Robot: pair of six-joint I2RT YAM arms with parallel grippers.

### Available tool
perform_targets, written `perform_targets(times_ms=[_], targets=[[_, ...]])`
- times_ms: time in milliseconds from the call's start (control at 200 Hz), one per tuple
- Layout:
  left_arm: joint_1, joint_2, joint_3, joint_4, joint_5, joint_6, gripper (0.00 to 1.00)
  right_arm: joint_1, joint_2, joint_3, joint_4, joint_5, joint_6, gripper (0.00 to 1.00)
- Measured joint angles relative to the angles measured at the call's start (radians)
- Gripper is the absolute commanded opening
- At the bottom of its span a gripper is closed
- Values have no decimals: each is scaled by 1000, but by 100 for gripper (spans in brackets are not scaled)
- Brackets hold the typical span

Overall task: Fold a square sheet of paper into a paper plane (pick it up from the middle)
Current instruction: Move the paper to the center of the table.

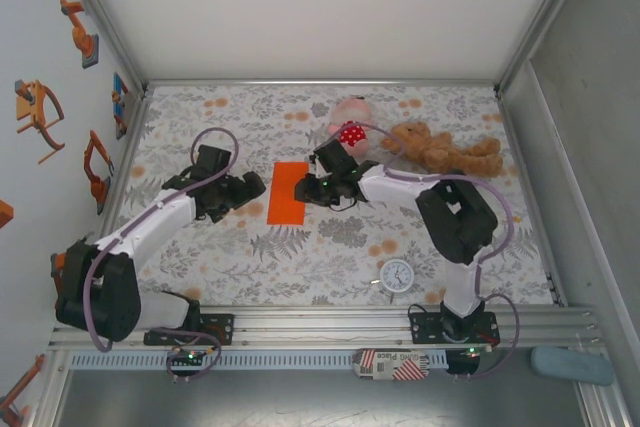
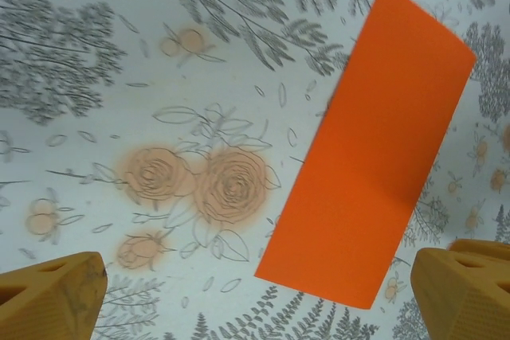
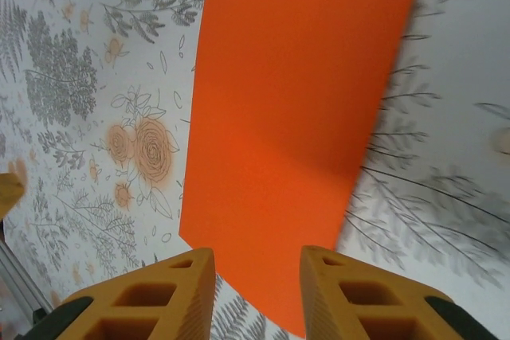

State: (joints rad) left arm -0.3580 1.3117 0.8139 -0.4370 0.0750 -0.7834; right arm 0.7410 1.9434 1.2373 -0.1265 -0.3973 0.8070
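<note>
With the square sheet of paper (image 1: 288, 193) apparently halved, the left gripper (image 1: 252, 187) gapes beside it and the right gripper (image 3: 257, 276) stands slightly apart at its edge; a corner pinch likely comes next.

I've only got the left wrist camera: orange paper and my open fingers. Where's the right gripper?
Observer: The right gripper is at the paper's opposite long edge, facing the left gripper.
Operator: Is it holding the paper?
Observer: Its fingers stand apart over the paper's edge; no pinch shows.
Operator: Anything nearby?
Observer: A pink plush toy and a brown teddy bear lie just beyond the right gripper.
</note>
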Motion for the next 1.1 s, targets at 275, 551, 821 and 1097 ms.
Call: perform_targets(times_ms=[275, 551, 821, 1097], targets=[[37, -72, -26, -7, -19, -8, 96, 8, 128, 97, 11, -38, 16, 30], [37, -100, -90, 45, 32, -34, 96, 6, 141, 106, -71, -20, -58, 28], [-8, -93, -124, 178, 137, -39, 100, -2, 38, -9, -120, 36, -245, 28], [-98, 5, -128, 293, 187, -61, 95, -21, -175, -160, -53, 81, -174, 29]])
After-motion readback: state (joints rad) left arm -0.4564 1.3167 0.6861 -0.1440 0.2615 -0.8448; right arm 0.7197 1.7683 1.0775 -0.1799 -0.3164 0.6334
